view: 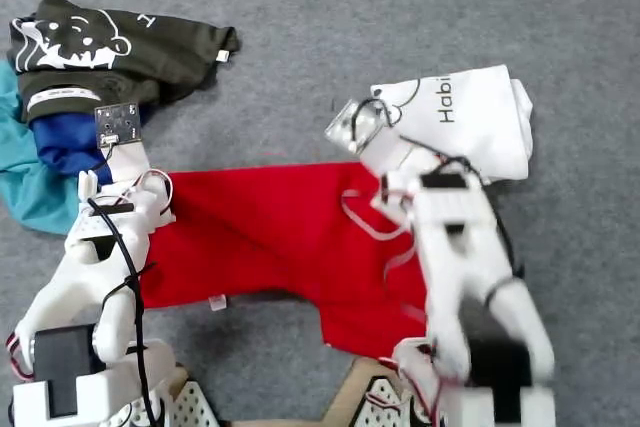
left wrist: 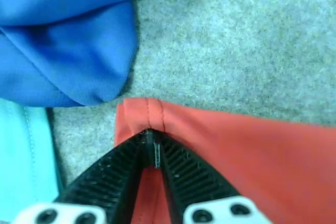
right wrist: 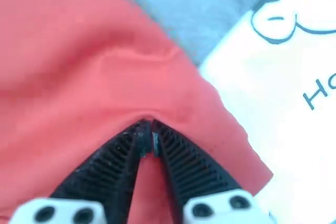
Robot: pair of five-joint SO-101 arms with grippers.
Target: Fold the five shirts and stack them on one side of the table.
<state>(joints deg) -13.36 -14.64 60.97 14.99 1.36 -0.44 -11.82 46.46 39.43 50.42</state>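
Red shirt (view: 270, 232) on bench (view: 300, 37); jaws of left arm (view: 100, 257) clenched on its far-left corner beside blue shirt (left wrist: 68, 51), jaws of right arm (view: 460, 247) pinching its far edge near white shirt (right wrist: 283, 77).

Left arm (view: 100, 267): we are holding it out from its base at the near left corner of the table (view: 400, 17), reaching toward the far edge with the wrist tipped downward. The left gripper (left wrist: 152, 144) is pinching the hem of the red shirt (left wrist: 252, 161), jaws pressed together. Right arm (view: 462, 247): we are extending it from the near edge toward the far edge. The right gripper (right wrist: 147, 136) is clamping a raised fold of the same shirt, jaws closed.
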